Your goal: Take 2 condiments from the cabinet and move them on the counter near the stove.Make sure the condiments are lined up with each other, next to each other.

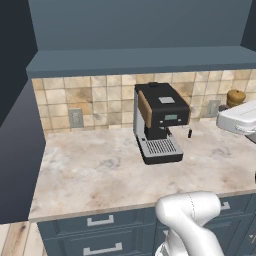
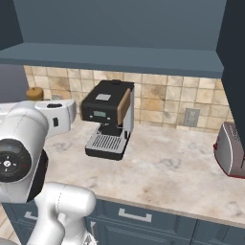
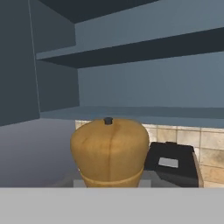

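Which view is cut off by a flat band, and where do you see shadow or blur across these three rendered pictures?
Hand view: a flat grey band hides the base of the tan-orange bottle, which looms large and soft-edged. Left base view: even light, with a faint shadow under the coffee machine on the counter. Right base view: the cabinet underside lies in shade; edges look slightly soft.

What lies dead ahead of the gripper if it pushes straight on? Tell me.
Judging by the hand view, the tan-orange bottle sits right in front of the gripper, close enough that it looks already gripped. Past it, probably the coffee machine and the tiled backsplash, though depth is unclear.
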Motion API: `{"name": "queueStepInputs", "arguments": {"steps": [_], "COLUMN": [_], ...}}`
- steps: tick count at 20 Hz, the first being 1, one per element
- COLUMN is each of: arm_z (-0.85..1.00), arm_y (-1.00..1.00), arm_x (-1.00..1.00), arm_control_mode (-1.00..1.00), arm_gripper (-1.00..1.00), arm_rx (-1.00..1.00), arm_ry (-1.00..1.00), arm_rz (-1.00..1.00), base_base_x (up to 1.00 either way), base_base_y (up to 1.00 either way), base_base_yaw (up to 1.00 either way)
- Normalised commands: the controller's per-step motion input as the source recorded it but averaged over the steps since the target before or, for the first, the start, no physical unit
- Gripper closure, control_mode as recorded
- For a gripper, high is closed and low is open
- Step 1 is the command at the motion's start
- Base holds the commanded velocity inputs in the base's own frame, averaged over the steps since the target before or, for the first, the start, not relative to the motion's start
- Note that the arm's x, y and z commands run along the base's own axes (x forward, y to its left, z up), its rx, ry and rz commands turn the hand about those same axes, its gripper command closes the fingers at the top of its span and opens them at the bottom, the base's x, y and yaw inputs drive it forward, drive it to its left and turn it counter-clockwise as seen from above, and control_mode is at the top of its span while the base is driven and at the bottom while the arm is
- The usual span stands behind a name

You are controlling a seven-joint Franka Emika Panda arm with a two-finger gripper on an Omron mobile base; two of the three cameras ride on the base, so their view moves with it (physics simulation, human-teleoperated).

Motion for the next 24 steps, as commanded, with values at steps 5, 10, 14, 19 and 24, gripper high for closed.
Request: {"name": "queueStepInputs", "arguments": {"steps": [5,10,14,19,24], "arm_z": [-0.21,-0.04,0.0,-0.01,0.0], "arm_y": [0.05,0.08,0.06,0.15,0.0], "arm_x": [0.03,0.0,0.0,0.0,0.0], "arm_control_mode": [-1.0,-1.0,-1.0,-1.0,1.0], "arm_gripper": [1.0,1.0,1.0,1.0,1.0], "arm_rx": [0.0,0.0,-0.01,-0.07,0.0], "arm_ry": [0.0,0.0,0.0,0.0,0.0], "arm_rz": [0.0,0.0,0.0,0.0,0.0], "base_base_x": [0.0,0.0,0.0,0.0,-0.32], "base_base_y": [0.0,0.0,0.0,0.0,0.19], "base_base_yaw": [0.0,0.0,0.0,0.0,0.01]}}
